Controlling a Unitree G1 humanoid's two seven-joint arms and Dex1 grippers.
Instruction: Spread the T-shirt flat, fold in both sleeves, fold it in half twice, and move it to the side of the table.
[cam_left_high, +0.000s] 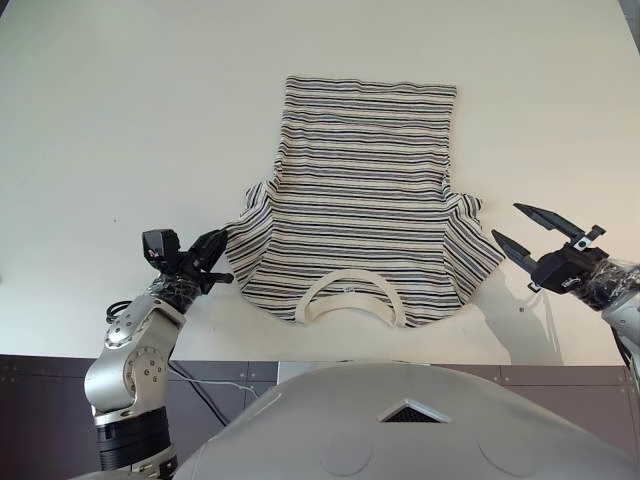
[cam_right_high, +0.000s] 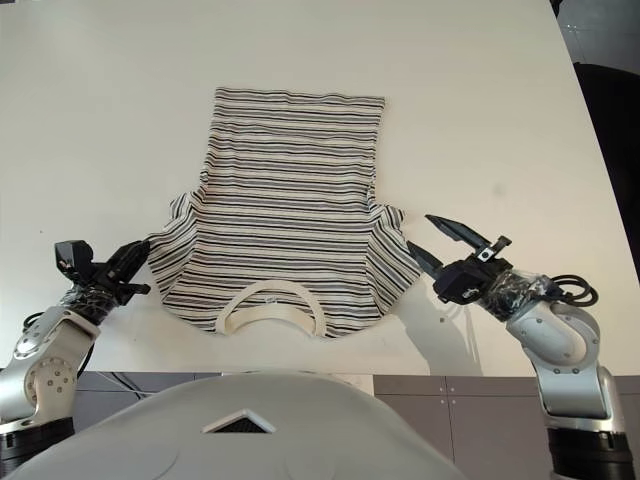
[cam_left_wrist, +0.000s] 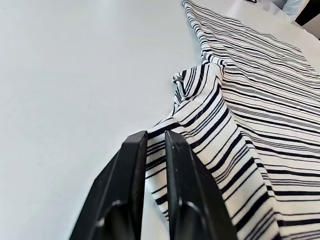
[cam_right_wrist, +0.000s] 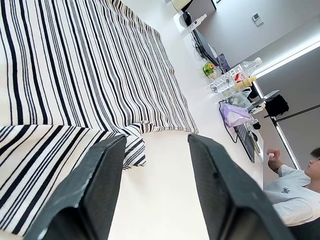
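At T-shirt (cam_left_high: 365, 190) sleeve edge, left tool (cam_left_wrist: 156, 135) clamps cloth, contact partly hidden; right tool (cam_left_high: 505, 220) gapes wide, empty.

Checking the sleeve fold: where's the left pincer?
In the eye views, the left pincer is near-left on the white table, closed on the left sleeve of the black-and-white striped T-shirt.

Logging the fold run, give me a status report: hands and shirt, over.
Left hand shut on left sleeve of striped T-shirt. Right hand open, off the right sleeve. Shirt spread flat on white table, sleeves not yet folded.
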